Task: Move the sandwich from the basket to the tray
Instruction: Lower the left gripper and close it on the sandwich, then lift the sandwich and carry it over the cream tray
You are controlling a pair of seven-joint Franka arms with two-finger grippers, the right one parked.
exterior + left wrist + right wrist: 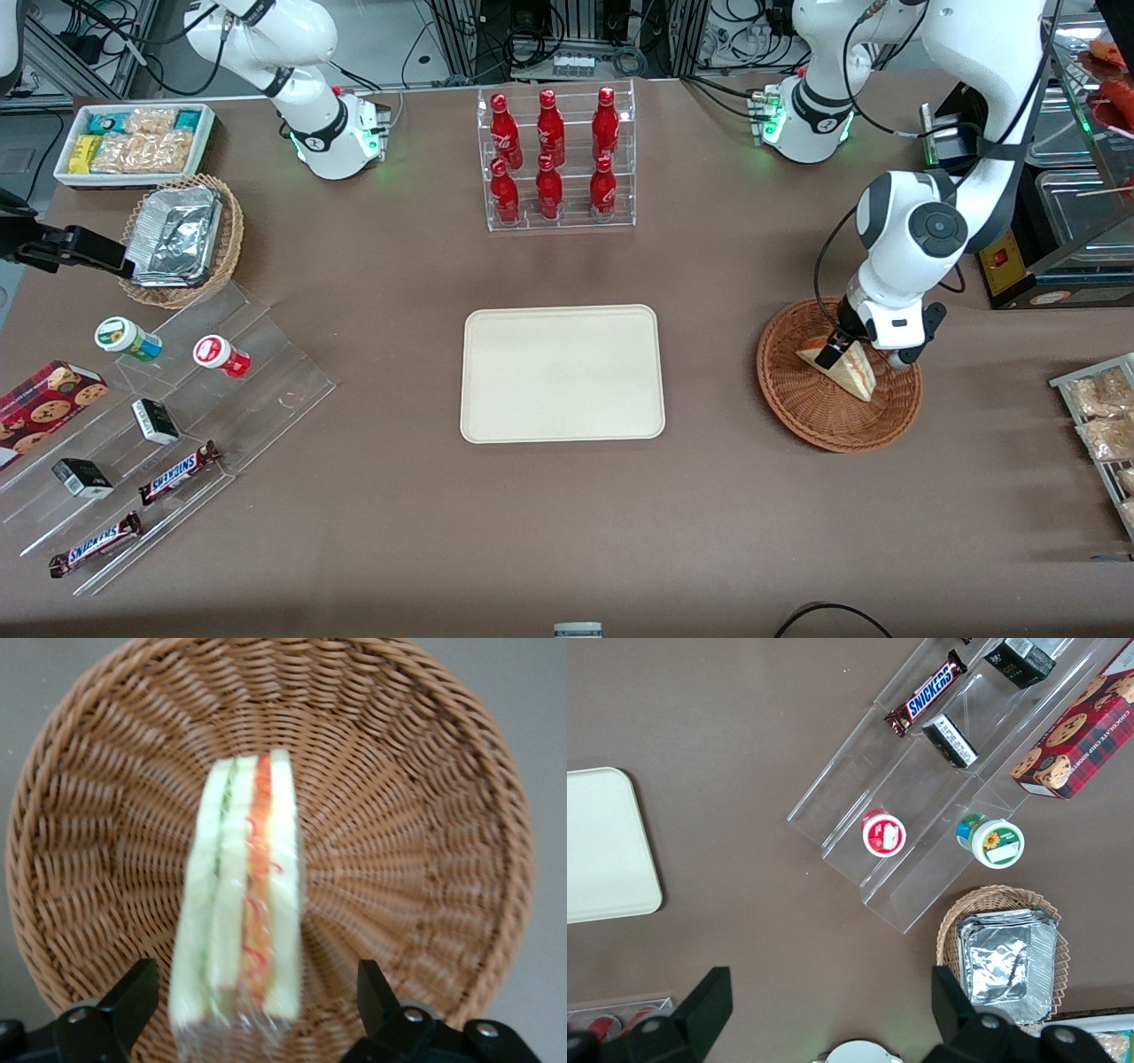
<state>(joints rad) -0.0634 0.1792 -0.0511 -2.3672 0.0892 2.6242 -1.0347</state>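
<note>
Sandwich [239, 904]: wrapped triangular wedge, standing on edge inside the wicker basket [802, 403]. Likely light, soft, crushable, with slippery film; best taken gently across the two flat bread faces. Tool [257, 1005]: hovering above the basket, fingers spread wide either side of the wedge, gripping nothing. Tray [562, 372]: mid-worktop, well apart.

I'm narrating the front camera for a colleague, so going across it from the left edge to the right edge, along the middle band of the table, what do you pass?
Cookie box → green-lidded cup → red-lidded cup → tray → basket → sandwich, with the open gripper hovering above it → wire rack of snack bags.
</note>
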